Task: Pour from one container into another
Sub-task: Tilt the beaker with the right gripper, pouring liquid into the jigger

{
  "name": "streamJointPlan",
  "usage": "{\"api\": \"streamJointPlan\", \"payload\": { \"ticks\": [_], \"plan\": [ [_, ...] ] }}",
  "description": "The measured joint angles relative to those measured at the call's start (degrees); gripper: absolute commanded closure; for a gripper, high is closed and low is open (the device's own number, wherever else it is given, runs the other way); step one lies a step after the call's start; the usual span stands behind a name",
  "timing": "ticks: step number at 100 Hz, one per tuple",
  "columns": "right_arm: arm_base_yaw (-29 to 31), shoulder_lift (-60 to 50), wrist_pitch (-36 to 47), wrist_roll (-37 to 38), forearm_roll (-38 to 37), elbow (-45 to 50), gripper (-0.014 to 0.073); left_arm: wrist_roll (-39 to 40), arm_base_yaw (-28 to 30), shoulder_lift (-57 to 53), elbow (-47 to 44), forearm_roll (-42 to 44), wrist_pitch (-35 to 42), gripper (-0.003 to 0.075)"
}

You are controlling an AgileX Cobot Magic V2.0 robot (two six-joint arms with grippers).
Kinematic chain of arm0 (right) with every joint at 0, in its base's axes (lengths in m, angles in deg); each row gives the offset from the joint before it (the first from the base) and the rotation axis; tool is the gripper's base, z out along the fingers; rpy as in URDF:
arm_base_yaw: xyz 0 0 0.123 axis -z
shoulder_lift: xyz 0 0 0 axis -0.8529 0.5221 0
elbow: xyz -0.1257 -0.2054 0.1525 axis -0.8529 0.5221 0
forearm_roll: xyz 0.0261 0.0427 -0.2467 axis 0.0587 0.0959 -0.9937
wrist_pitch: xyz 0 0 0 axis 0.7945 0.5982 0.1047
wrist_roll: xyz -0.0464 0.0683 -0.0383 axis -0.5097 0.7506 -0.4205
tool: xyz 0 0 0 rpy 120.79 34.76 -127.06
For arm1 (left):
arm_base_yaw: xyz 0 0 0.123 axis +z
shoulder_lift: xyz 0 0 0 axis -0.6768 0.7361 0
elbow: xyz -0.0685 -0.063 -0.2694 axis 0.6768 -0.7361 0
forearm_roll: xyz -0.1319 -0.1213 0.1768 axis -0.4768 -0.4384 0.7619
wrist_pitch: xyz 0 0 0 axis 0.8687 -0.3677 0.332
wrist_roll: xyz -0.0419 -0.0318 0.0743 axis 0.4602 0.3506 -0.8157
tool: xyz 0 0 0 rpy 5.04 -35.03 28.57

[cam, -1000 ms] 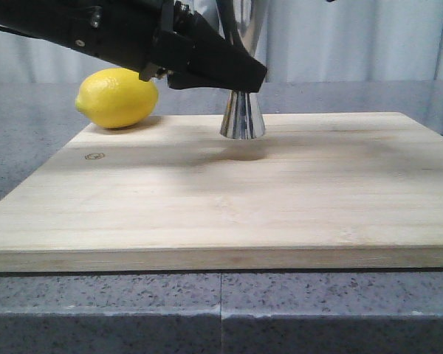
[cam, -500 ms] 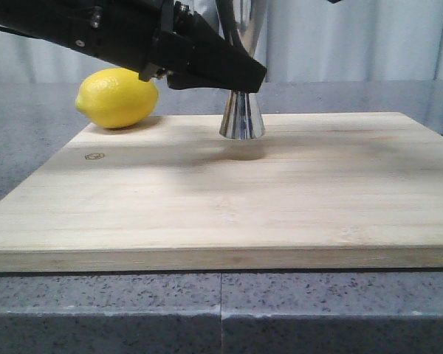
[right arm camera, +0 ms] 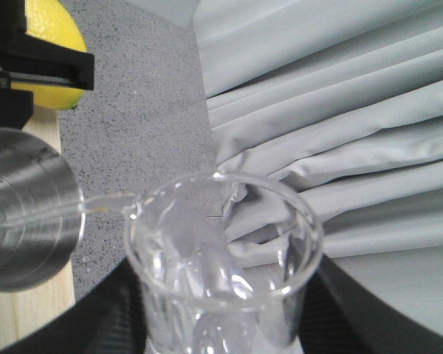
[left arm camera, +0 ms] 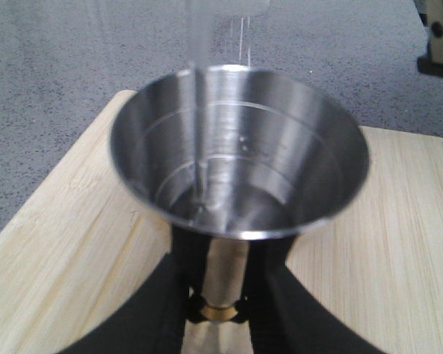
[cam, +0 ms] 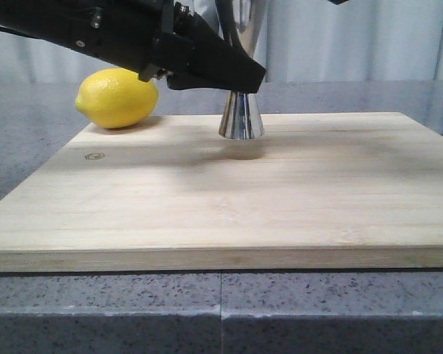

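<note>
Two cut-off vessels: left gripper (left arm camera: 215,310) pinches the jigger (left arm camera: 240,151) at its waist; right gripper (right arm camera: 221,324) clamps the tilted, streaming beaker (right arm camera: 223,251).

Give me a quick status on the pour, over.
Left pincer shut on jigger, base just above board. Right pincer shut on beaker, tipped; thin stream entering the jigger. Lemon off to the side, nothing blocking.

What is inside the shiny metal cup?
A thin stream of clear liquid falls into the jigger from the glass beaker, and a little pools at the bottom. Its lower cone, under the left gripper, is mostly hidden.
</note>
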Motion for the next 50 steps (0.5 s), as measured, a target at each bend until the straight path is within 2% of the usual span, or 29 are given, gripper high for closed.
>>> {"api": "streamJointPlan", "payload": {
  "ticks": [50],
  "plan": [
    [0.0, 0.0, 0.21, 0.0, -1.83, 0.0, 0.0295, 0.0, 0.0, 0.0, 0.0, 0.0, 0.05, 0.0638]
  ]
}}
